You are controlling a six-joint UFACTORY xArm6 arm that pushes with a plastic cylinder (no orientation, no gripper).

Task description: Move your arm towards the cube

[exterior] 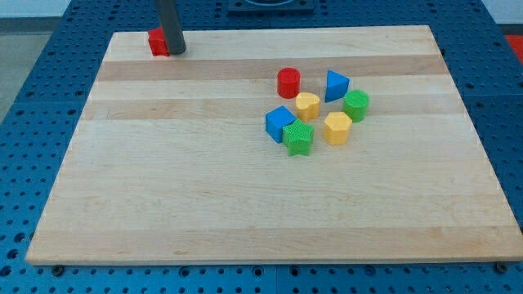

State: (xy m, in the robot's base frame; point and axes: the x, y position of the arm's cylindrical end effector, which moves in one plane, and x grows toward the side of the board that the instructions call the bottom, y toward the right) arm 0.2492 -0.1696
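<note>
My tip (176,51) is at the board's top left, touching the right side of a red block (157,42) whose shape is partly hidden by the rod. The blue cube (279,123) lies near the middle, at the left of a cluster. Around it are a green star (299,138), a yellow heart-shaped block, a red cylinder (288,82), a blue triangular block (336,86), a green cylinder-like block (356,105) and a yellow hexagonal block (337,128). The tip is far to the upper left of the blue cube.
The wooden board (163,188) rests on a blue perforated table (33,98). The red block sits close to the board's top edge.
</note>
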